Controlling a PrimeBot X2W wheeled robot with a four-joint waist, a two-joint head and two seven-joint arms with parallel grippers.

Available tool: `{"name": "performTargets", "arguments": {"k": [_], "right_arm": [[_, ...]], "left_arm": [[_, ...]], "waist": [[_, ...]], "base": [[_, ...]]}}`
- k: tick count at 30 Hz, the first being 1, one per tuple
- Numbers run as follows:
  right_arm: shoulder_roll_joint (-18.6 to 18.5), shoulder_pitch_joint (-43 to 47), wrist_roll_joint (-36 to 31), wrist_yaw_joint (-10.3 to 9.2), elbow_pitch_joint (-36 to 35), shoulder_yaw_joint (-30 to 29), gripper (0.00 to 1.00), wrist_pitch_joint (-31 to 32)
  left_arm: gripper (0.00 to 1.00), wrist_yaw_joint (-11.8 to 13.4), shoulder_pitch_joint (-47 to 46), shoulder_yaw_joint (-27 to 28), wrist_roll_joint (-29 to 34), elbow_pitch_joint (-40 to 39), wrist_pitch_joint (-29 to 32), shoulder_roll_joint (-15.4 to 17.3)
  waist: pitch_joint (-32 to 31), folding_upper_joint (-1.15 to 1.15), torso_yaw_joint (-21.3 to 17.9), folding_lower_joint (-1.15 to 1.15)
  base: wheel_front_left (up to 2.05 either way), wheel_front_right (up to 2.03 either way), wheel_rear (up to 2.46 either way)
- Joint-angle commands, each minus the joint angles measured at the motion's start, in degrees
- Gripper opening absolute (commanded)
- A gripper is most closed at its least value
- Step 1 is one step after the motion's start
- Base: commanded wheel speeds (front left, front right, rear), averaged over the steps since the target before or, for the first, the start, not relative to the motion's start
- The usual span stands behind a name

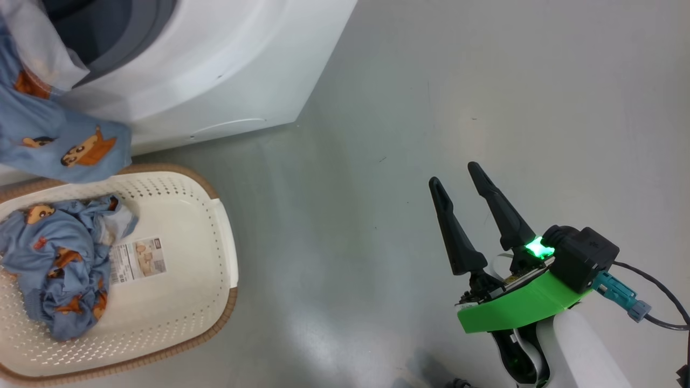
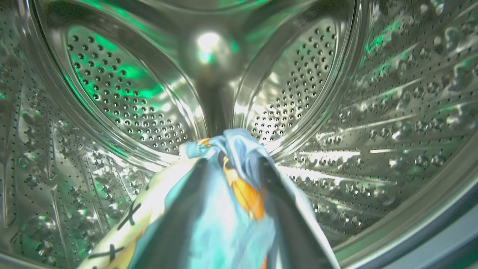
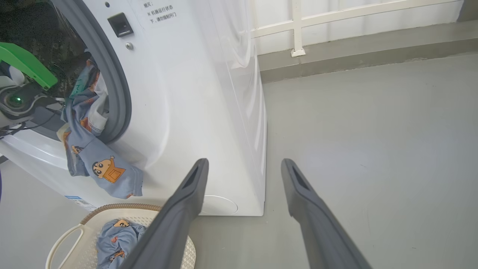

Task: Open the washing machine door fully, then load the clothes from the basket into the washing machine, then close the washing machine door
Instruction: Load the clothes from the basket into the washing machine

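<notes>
The white washing machine (image 1: 215, 64) stands at the upper left with its opening uncovered; the washing machine door is out of view. My left gripper (image 2: 233, 160) is inside the steel drum (image 2: 112, 93). Its fingers are parted, and a light-blue bear-print garment (image 2: 231, 209) lies between and over them. The garment's tail (image 1: 59, 140) hangs out over the grey gasket (image 3: 119, 93) above the basket (image 1: 215, 226). More of the clothes (image 1: 59, 264) lie bunched in the basket's left half. My right gripper (image 1: 455, 175) hovers open over bare floor, well right of the basket.
Smooth grey floor (image 1: 431, 81) spreads to the right of the machine. A wall base with a white railing (image 3: 295, 26) runs behind it. A cable (image 1: 657, 302) trails from my right wrist. The basket sits close against the machine's front.
</notes>
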Motion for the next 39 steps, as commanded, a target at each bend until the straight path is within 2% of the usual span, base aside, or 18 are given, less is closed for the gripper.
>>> {"name": "performTargets", "arguments": {"k": [1, 6, 12, 23, 39], "right_arm": [[0.23, 0.21, 0.30, 0.09, -1.26, 1.02, 1.00, -0.27], [0.23, -0.08, 0.24, 0.09, -1.13, 0.85, 1.00, -0.27], [0.23, -0.21, 0.03, 0.09, -1.16, 0.56, 1.00, -0.27], [0.23, -0.16, -0.55, 0.09, -1.13, -0.43, 1.00, -0.27], [0.23, 0.28, -1.57, 0.09, -1.10, -2.12, 1.00, -0.27]], "left_arm": [[1.00, -0.19, -1.10, 0.03, 0.01, -0.34, -0.21, 2.14], [1.00, -0.21, -0.76, -2.24, -1.69, 0.13, -0.21, 2.13], [1.00, -0.21, 1.16, -1.74, -3.16, -0.86, -0.21, 1.53], [1.00, -0.21, 9.74, 3.80, -2.60, -6.09, -0.21, -0.62], [1.00, -0.22, 21.03, 7.59, 1.39, -15.52, -0.22, -4.18]], "waist": [[0.00, 0.00, 0.25, 0.00], [-0.09, 0.00, 1.00, 0.00], [-0.20, 0.00, 1.82, 0.00], [-0.77, 0.00, 3.31, 0.00], [-1.44, 0.00, 5.44, 0.00]], "base": [[0.00, 0.00, 0.00], [0.00, 0.00, 0.00], [0.00, 0.00, 0.00], [0.00, 0.00, 0.00], [0.00, 0.00, 0.00]]}}
